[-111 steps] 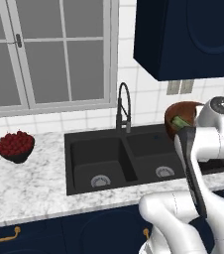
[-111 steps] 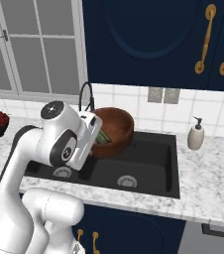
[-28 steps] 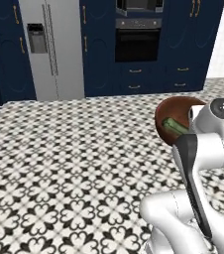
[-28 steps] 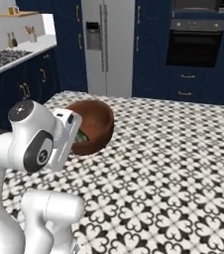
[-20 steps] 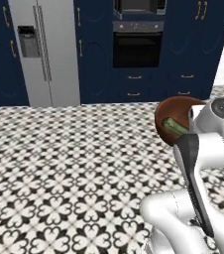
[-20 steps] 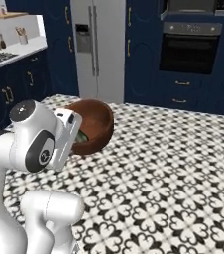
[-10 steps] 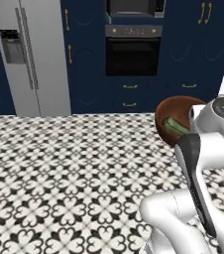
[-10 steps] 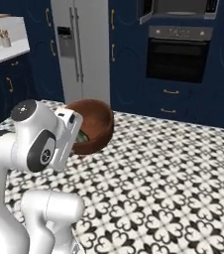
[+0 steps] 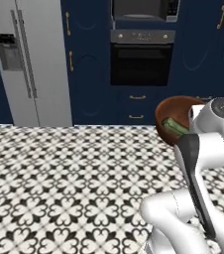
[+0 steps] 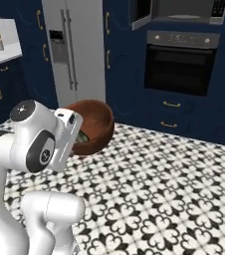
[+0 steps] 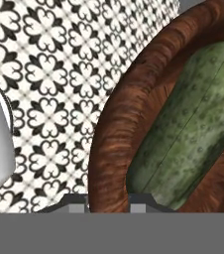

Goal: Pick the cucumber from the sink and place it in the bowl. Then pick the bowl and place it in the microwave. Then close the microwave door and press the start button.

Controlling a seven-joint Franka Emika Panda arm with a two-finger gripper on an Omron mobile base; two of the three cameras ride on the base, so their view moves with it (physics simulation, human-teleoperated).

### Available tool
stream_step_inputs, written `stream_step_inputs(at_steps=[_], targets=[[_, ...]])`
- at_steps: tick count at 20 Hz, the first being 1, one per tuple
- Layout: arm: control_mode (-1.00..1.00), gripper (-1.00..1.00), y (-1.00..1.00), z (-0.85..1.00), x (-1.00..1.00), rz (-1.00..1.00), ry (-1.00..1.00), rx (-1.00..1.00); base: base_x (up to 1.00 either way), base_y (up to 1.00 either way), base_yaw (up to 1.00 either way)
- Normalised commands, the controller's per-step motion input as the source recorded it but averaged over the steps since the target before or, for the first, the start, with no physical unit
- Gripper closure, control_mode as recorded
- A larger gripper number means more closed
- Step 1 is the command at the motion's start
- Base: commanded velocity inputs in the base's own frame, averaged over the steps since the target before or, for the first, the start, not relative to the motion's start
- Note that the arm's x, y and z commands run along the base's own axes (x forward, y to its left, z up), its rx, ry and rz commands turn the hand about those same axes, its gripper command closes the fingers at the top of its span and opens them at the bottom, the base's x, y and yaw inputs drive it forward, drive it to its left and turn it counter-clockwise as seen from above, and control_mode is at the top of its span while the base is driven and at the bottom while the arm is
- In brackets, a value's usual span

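My gripper (image 11: 109,201) is shut on the rim of the reddish-brown bowl (image 11: 115,134), one finger inside and one outside. I hold the bowl (image 9: 175,113) up in the air beside my wrist, above the patterned floor. The green cucumber (image 11: 193,129) lies inside it, leaning against the wall; its pale end (image 9: 167,122) peeks out. From the right base view the bowl (image 10: 98,123) hangs just to the right of my hand. The microwave (image 10: 184,10) sits high in the blue cabinets, its door (image 10: 140,12) swung open at its left. The sink is out of view.
A black oven (image 9: 141,62) sits right under the microwave (image 9: 143,9), with drawers below it. A tall grey fridge (image 9: 29,59) stands to the left. A white counter corner (image 10: 0,45) juts in at far left. Tiled floor (image 9: 59,173) lies between me and the cabinets.
The whole picture has shifted: the camera has moved, so the fridge slid left and the oven and microwave came nearer. The bowl with the cucumber stays held the same way.
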Motion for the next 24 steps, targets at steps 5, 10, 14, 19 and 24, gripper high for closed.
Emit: stream_step_inputs(at_steps=[5, 10, 14, 19, 24], targets=[[1.0, 1.0, 0.0, 0.0, 0.0, 0.0, 0.0, 0.0, 1.0, -0.85, 0.21], [1.0, 1.0, 0.0, 0.0, 0.0, 0.0, 0.0, 0.0, 1.0, -1.0, 0.27], [1.0, 1.0, 0.0, 0.0, 0.0, 0.0, 0.0, 0.0, 0.98, -1.0, 0.35], [1.0, 1.0, 0.0, 0.0, 0.0, 0.0, 0.0, 0.0, 0.91, -1.0, 0.31], [1.0, 1.0, 0.0, 0.0, 0.0, 0.0, 0.0, 0.0, 0.83, -1.0, 0.25]])
